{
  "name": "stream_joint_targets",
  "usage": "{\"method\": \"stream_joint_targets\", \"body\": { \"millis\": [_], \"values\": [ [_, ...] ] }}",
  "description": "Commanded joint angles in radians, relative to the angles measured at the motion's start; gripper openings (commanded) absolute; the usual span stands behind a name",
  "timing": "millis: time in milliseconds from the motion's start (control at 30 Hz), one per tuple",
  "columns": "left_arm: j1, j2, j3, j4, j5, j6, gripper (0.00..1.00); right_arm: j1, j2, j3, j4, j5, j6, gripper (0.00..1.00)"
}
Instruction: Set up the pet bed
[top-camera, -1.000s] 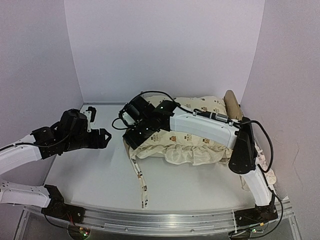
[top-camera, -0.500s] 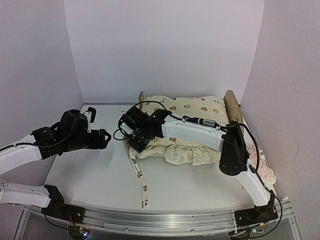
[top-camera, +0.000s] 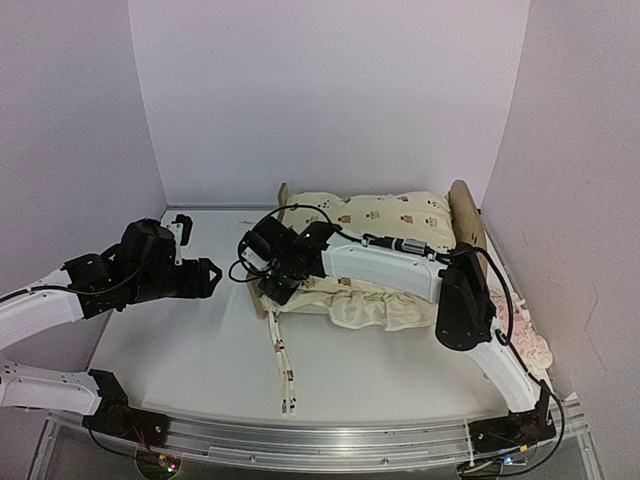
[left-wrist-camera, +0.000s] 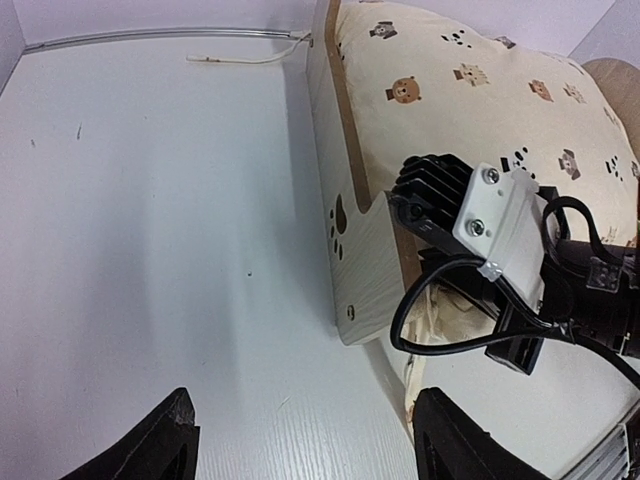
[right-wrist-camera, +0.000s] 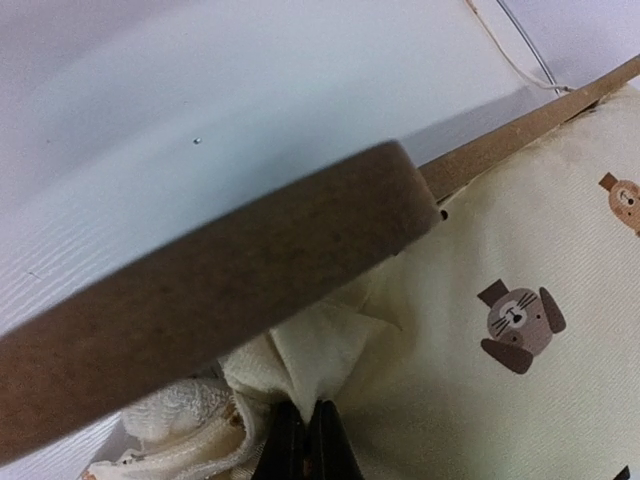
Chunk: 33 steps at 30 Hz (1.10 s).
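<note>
Pet bed (top-camera: 466, 215) lies left-right, paw-print end (left-wrist-camera: 350, 250) left (near left gripper (top-camera: 208, 276), spread wide, empty); right gripper (right-wrist-camera: 305, 440) pinched onto cushion (top-camera: 390, 212) corner.

Left gripper (left-wrist-camera: 305, 425) at six o'clock, jaws spread wide above white table (left-wrist-camera: 150, 220). At center, pet bed (left-wrist-camera: 365, 280) headboard with paw cutout, standing upright. Cream animal-print cushion (left-wrist-camera: 450, 90) at one o'clock, against headboard; right arm (left-wrist-camera: 470, 205) reaching onto cushion at four o'clock.
</note>
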Motion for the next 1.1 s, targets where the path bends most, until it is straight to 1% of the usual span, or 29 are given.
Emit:
{"method": "stream_joint_targets", "body": {
  "millis": [0,200,300,467,700,800,900,1067],
  "values": [
    [0.002,-0.009,-0.002,0.055,0.084,0.05,0.73,-0.015,-0.117,-0.076,0.065,0.034,-0.003,0.0],
    [0.0,-0.001,-0.005,0.112,0.202,0.106,0.69,-0.039,-0.284,-0.202,0.157,0.017,0.0,0.0],
    [-0.001,0.021,-0.003,0.136,0.259,0.12,0.67,-0.05,-0.345,-0.24,0.185,0.016,0.003,0.0],
    [-0.005,0.059,-0.005,0.184,0.338,0.136,0.62,-0.071,-0.417,-0.291,0.224,0.012,-0.003,0.0],
    [-0.032,0.126,0.012,0.237,0.409,0.169,0.6,-0.106,-0.492,-0.338,0.262,-0.036,0.012,0.0],
    [-0.062,0.179,0.04,0.252,0.421,0.197,0.58,-0.114,-0.506,-0.338,0.266,-0.04,0.012,0.0],
    [-0.099,0.248,0.079,0.252,0.382,0.224,0.56,-0.118,-0.521,-0.346,0.266,-0.043,0.014,0.0],
    [-0.11,0.362,0.127,0.274,0.337,0.248,0.54,-0.119,-0.545,-0.378,0.268,-0.052,0.025,0.0]
  ]
}}
